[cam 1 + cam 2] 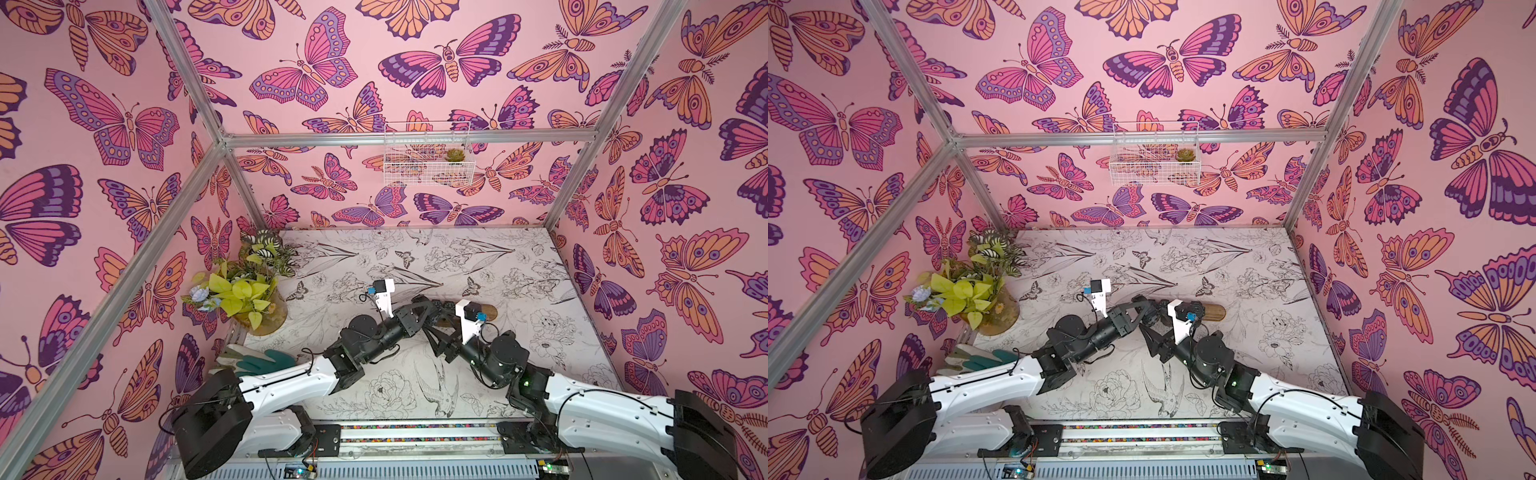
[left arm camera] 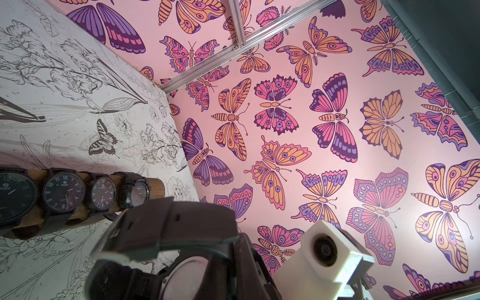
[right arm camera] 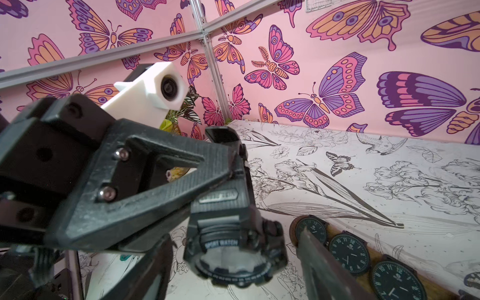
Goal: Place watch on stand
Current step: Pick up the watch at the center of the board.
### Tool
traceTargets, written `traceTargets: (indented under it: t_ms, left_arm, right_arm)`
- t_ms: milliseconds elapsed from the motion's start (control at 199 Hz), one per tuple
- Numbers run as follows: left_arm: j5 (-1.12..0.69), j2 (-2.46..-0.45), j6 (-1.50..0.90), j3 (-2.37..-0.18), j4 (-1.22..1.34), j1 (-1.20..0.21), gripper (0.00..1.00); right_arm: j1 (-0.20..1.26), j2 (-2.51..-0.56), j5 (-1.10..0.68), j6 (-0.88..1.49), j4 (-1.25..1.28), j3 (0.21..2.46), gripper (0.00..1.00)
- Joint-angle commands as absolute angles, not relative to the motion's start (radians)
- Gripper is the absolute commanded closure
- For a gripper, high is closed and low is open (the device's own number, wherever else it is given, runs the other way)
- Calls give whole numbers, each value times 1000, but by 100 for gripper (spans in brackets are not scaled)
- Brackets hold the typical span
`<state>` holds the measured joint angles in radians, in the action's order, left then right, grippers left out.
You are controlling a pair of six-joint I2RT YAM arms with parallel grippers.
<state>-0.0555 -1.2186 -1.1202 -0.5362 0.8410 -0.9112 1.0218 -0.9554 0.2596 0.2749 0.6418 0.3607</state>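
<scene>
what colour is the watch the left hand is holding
The watch is black with white bezel lettering; best seen in the right wrist view.

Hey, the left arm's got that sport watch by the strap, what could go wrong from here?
The left gripper pinches the sport watch by its strap only, with the right gripper open, so it may swing or slip. The stand already carries four watches; fitting it could knock a neighbour.

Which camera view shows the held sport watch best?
The right wrist view: the sport watch shows its face there, close, with its bezel lettering readable. The left wrist view shows only its strap and case back. In both top views it is almost wholly hidden.
</scene>
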Motion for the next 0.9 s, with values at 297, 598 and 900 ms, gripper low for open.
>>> traceTargets:
  t_ms: [297, 598, 900]
  left_arm:
    - [-63, -1197, -1139, -566, 862, -917, 100]
    - [-75, -1195, -1155, -574, 854, -918, 100]
    - [-77, -1197, -1162, -575, 850, -919, 100]
  right_arm:
    - [1027, -952, 241, 205, 634, 382, 33]
    - [1028, -963, 255, 178, 661, 393, 35]
    - [1028, -981, 225, 165, 664, 417, 43]
